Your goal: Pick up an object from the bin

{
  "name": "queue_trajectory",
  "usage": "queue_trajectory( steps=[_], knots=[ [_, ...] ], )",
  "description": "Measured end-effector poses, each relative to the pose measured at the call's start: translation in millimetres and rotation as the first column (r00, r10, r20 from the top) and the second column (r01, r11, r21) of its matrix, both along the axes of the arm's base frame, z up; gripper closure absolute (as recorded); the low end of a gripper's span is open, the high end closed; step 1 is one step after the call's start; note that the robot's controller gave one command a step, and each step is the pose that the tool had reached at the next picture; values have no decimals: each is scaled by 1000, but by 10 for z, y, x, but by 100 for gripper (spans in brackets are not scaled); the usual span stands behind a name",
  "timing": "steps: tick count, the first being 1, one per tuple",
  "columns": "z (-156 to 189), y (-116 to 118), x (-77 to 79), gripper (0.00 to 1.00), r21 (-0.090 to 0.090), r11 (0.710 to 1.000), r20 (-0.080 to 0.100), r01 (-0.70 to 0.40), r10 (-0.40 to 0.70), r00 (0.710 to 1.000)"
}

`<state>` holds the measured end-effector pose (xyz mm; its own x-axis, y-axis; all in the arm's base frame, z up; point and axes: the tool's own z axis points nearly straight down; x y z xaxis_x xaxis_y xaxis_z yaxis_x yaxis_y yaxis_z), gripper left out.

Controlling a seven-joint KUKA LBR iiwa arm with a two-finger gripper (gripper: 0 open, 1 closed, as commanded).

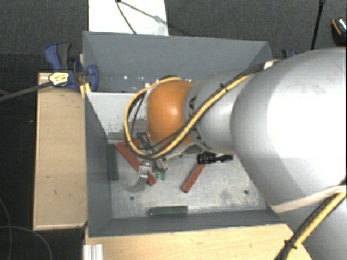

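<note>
Speckled grey metal bin (227,191) holds a flat reddish bar (128,155) at the jaws.

- bin (179,64): plain grey walls, with a paler grey floor flecked with small dark specks
- arm (282,123): glossy silver-white
- wrist cover (168,112): orange
- cable (130,118): yellow
- end effector (142,180): pale metallic grey
- left bar (128,156) and right bar (192,179): reddish brown
- side strip (111,162) and front strip (168,210): dark green
- small part (214,158) beneath the arm: black
</note>
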<state>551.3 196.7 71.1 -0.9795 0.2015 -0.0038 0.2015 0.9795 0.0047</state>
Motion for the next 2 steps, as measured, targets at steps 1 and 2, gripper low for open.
queue_trajectory(
  steps=[1,2],
  knots=[
    [-2,-57,1,100,-6,1000,-2,10,-10,1000],
    [1350,82,-150,100,0,1000,4,-24,24,1000]
  ],
)
